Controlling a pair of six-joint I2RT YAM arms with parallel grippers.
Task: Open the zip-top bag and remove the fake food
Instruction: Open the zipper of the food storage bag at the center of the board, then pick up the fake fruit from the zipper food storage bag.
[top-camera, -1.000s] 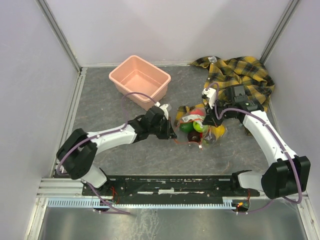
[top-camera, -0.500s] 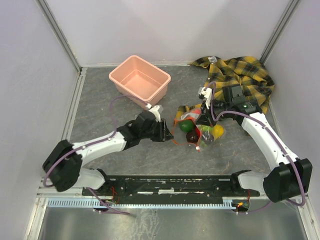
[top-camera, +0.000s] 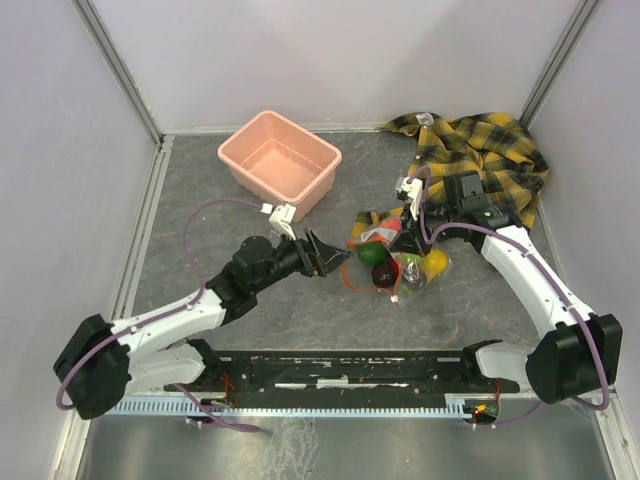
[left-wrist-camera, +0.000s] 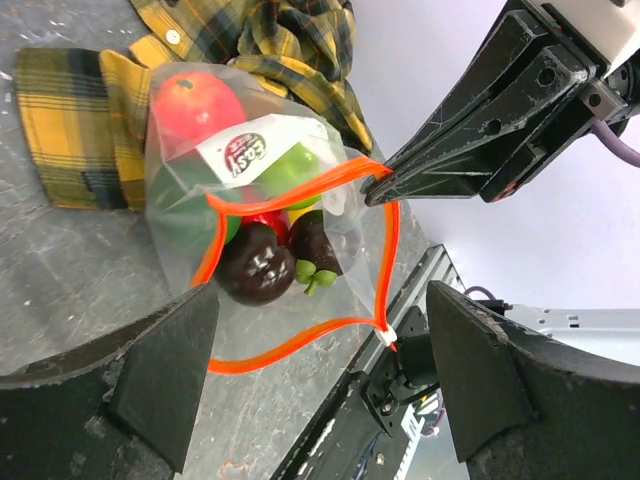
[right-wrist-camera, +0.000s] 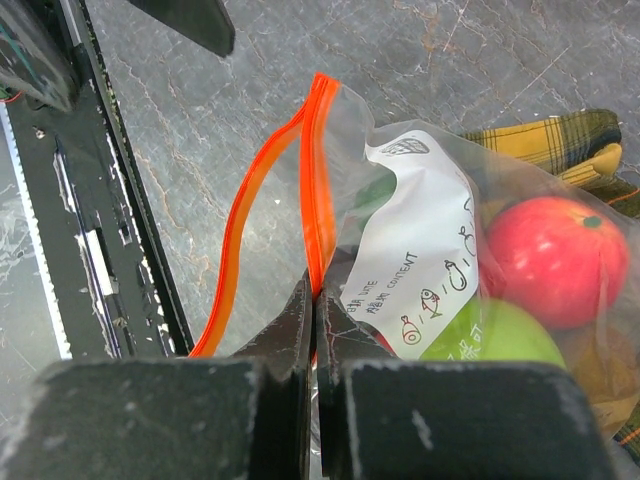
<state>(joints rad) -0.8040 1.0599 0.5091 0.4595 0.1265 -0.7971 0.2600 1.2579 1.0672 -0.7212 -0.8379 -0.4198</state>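
The clear zip-top bag (top-camera: 400, 262) lies on the grey table in mid view, its orange-red zip strip (left-wrist-camera: 300, 340) spread into an open loop. The fake food is inside: a red fruit (left-wrist-camera: 195, 105), a light green one (left-wrist-camera: 290, 170), a dark green one (left-wrist-camera: 185, 205) and a brown one (left-wrist-camera: 255, 265). My right gripper (right-wrist-camera: 315, 290) is shut on the far side of the strip and holds it up. Just left of the bag's mouth, my left gripper (top-camera: 332, 257) is open, facing it and touching nothing.
A pink tub (top-camera: 280, 160) stands empty at the back, left of the middle. A yellow-and-black plaid shirt (top-camera: 490, 150) lies crumpled at the back right, right behind the bag. White walls close in the table on three sides.
My left gripper has let go of the near side of the strip, opened wide and moved up. The right gripper keeps its hold and the bag's mouth stays spread.
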